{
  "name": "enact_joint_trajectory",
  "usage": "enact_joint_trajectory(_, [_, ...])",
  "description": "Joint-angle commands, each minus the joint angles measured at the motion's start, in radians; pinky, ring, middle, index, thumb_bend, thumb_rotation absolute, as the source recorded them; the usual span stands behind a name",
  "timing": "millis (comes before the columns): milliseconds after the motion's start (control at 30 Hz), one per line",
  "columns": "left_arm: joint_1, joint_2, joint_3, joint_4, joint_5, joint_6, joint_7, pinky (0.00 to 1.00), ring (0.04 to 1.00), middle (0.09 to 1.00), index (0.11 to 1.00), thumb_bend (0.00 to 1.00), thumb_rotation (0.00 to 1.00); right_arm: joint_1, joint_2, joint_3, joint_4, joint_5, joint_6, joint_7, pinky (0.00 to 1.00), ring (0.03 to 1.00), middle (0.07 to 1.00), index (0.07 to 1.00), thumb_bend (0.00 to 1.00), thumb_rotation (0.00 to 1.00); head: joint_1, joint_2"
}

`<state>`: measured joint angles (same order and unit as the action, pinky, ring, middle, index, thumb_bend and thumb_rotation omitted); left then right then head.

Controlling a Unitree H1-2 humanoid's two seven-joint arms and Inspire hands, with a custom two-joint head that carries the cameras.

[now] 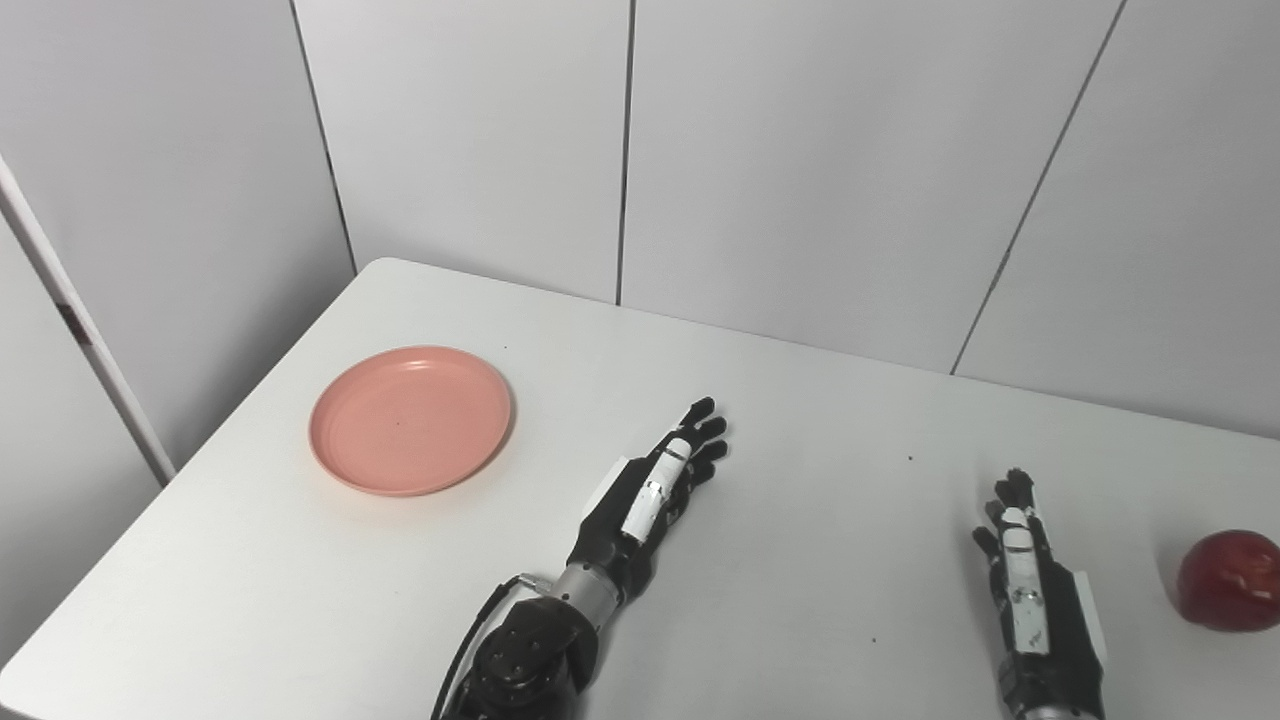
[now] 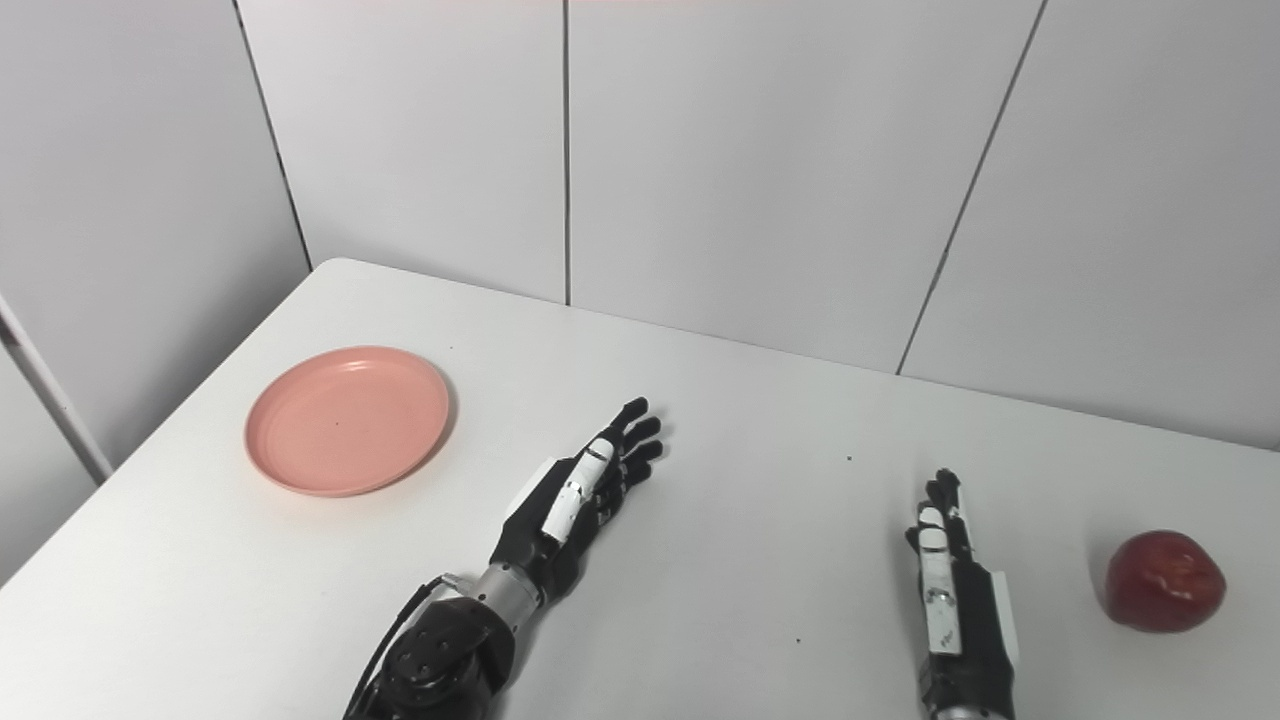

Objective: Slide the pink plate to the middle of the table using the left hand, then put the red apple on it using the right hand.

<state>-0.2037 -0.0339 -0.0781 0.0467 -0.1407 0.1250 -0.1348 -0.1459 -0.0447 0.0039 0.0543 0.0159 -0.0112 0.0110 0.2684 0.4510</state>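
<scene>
Nearest me, both hands lay on the desk with fingers straight, apart and holding nothing: the right hand (image 1: 1030, 580) beside the apple (image 1: 1228, 580) at the right edge, the left hand (image 1: 650, 500) mid-desk. Farther off, near the left edge, sat the plate (image 1: 410, 420), probably light, stiff and slick; I'd push its rim.
</scene>
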Motion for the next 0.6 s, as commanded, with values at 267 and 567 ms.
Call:
enact_joint_trajectory(267, [-0.08, 0.033, 0.028, -0.124, 0.002, 0.03, 0.003, 0.95, 0.938, 0.952, 0.934, 0.39, 1.0, -0.012, -0.003, -0.011, -0.017, 0.011, -0.038, 0.008, 1.0, 0.983, 0.987, 0.99, 0.12, 1.0, 0.001, -0.001])
enact_joint_trajectory(567, [-0.138, 0.073, 0.072, -0.19, 0.009, 0.04, 0.014, 0.95, 0.943, 0.951, 0.933, 0.4, 1.0, -0.014, -0.003, -0.014, -0.02, 0.027, -0.034, 0.019, 1.0, 0.995, 0.998, 1.0, 0.1, 1.0, 0.003, 0.002])
